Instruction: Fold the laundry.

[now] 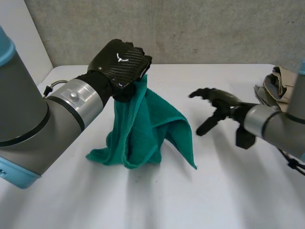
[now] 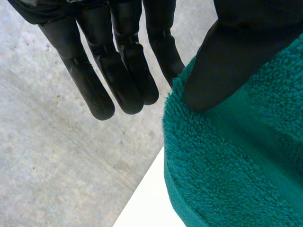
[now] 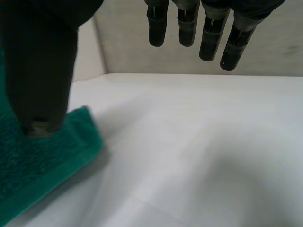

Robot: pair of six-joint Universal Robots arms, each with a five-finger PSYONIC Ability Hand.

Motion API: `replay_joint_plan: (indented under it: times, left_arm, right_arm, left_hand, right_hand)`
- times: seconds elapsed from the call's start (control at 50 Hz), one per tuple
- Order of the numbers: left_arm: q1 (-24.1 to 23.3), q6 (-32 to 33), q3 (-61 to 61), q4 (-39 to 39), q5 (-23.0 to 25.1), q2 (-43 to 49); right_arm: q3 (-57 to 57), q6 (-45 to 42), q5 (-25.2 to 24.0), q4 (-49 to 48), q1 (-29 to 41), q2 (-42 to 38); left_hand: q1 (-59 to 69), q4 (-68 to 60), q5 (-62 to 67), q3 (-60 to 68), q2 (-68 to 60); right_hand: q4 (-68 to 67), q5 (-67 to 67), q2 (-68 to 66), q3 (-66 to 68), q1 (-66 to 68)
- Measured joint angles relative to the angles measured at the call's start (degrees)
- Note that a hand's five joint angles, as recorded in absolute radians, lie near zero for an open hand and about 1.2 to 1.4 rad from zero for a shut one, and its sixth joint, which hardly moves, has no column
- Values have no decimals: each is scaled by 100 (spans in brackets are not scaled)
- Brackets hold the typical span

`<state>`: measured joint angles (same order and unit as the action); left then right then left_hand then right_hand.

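Green towel [image 1: 147, 125] hung pinched in left hand [image 1: 121, 59]; right hand [image 1: 223, 103], fingers [image 3: 209, 39] spread, would need a firm corner grip.

Pretty bare room, honestly. A plain white table [image 1: 224, 200] with a smooth matte top takes up most of the space. Right behind its far edge runs a rough grey concrete wall [image 1: 214, 28], speckled with small pits and darker spots. Along the table's left edge stands a smooth white panel [image 1: 24, 43], which meets the concrete wall at the far left corner. The light is soft and even, so the tabletop looks bright and the shadows on it are pale grey with blurry edges.
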<state>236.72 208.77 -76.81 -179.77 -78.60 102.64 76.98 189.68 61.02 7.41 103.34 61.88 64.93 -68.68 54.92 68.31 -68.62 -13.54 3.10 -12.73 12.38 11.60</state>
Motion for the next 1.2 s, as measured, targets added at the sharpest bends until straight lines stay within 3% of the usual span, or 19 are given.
replay_joint_plan:
  times: [0.1, 0.2, 0.56, 0.58, 0.64, 0.68, 0.7, 0.72, 0.82, 0.94, 0.96, 1.04, 1.2]
  left_arm:
    - [22, -9, 22, -12, 8, 209]
    - [14, -22, 29, -15, 11, 345]
    - [-86, -94, -44, -14, 0, 463]
    - [-97, -114, -66, -12, -1, 463]
    - [-131, -199, -148, -6, -6, 444]
    - [-139, -255, -183, -5, -10, 418]
    - [-141, -317, -214, -5, -17, 383]
    - [-139, -342, -225, -4, -23, 365]
    - [21, -692, -321, 8, -238, 62]
    - [574, -1272, -609, 12, -526, -349]
    - [710, -1396, -712, 6, -553, -414]
    - [1041, -1655, -1065, -23, -571, -496]
    - [1201, -1671, -1331, -226, -560, 20]
  right_arm:
    - [696, 66, 291, 68, -309, 502]
    - [1232, 242, 280, 162, -334, 790]
    - [1517, 1747, 98, -459, 939, 438]
    - [1478, 1840, 119, -575, 971, 361]
    - [1314, 2043, 215, -914, 1014, 89]
    - [1219, 2067, 300, -1074, 1008, -33]
    - [1134, 2024, 394, -1202, 996, -112]
    - [1103, 1989, 430, -1247, 989, -136]
    - [901, 791, 733, -1478, 879, 1]
    - [969, -2013, 1020, -1250, 579, 633]
    - [1011, -2822, 1157, -1100, 507, 786]
    - [1072, -4533, 1694, -611, 467, 1051]
    - [892, -5615, 2343, 34, 781, 998]
  left_hand:
    - [0, 0, 0, 0, 0]
    - [0, -1, 0, 3, -2]
    - [0, -20, 0, 4, -4]
    - [0, -20, 0, 4, -4]
    - [0, -20, -1, 4, -4]
    - [0, -20, 0, 4, -4]
    - [0, -20, 0, 4, -4]
    - [0, -20, 0, 4, -4]
    - [25, -20, 71, 4, -4]
    - [25, -20, 87, 4, -5]
    - [25, -20, 87, 4, -5]
    - [25, -21, 86, 4, -5]
    - [25, -21, 86, 5, -7]
  right_hand:
    - [0, 0, 0, -1, 0]
    - [0, 0, 0, -1, 0]
    - [0, 0, 0, 0, 0]
    - [-401, 451, -536, 565, 390]
    - [-3447, 3318, -3735, 3699, 3362]
    - [-3919, 3770, -4197, 4156, 3710]
    - [-5226, 5110, -5381, 5362, 4423]
    - [-5318, 5210, -5447, 5424, 4440]
    - [-5439, 5354, -5475, 5530, 4440]
    - [-5439, 5356, -5476, 5530, 4440]
    - [-5439, 5356, -5476, 5530, 4440]
    - [-5442, 5356, -5475, 5530, 4440]
    - [-5443, 5356, -5475, 5530, 4440]
